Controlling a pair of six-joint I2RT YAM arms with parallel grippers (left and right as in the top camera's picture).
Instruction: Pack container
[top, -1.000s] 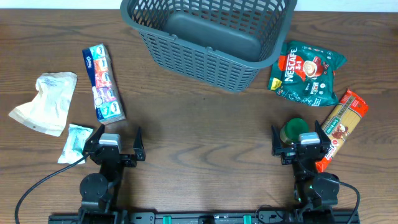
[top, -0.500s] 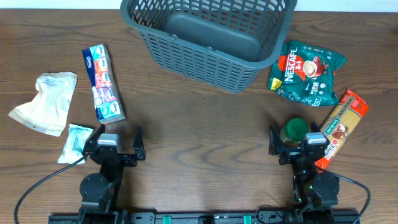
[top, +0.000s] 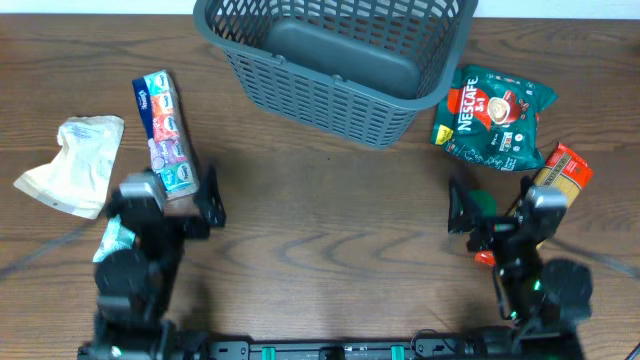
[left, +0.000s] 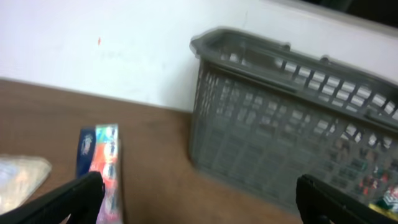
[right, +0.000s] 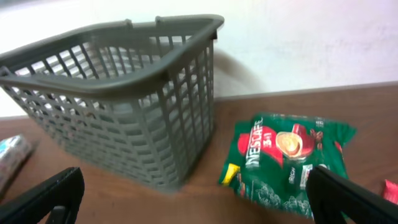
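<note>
The dark grey slotted basket (top: 335, 60) stands empty at the back centre; it also shows in the left wrist view (left: 292, 137) and the right wrist view (right: 118, 99). My left gripper (top: 165, 205) is open and empty, raised over the lower end of a blue and red tissue pack (top: 163, 130), which the left wrist view (left: 99, 158) also shows. My right gripper (top: 490, 215) is open and empty above a green-lidded jar (top: 482, 203), partly hidden. A green Nescafe bag (top: 495, 115) lies right of the basket, also in the right wrist view (right: 286, 158).
A beige paper pouch (top: 72, 165) and a small pale packet (top: 115, 238) lie at the left. An orange spaghetti pack (top: 558, 178) lies at the right, partly under my right arm. A white wall rises behind the basket.
Both arms have risen and moved away from the front edge toward the items. The left gripper now hangs over the tissue pack's end; the right covers more of the jar and spaghetti pack.
</note>
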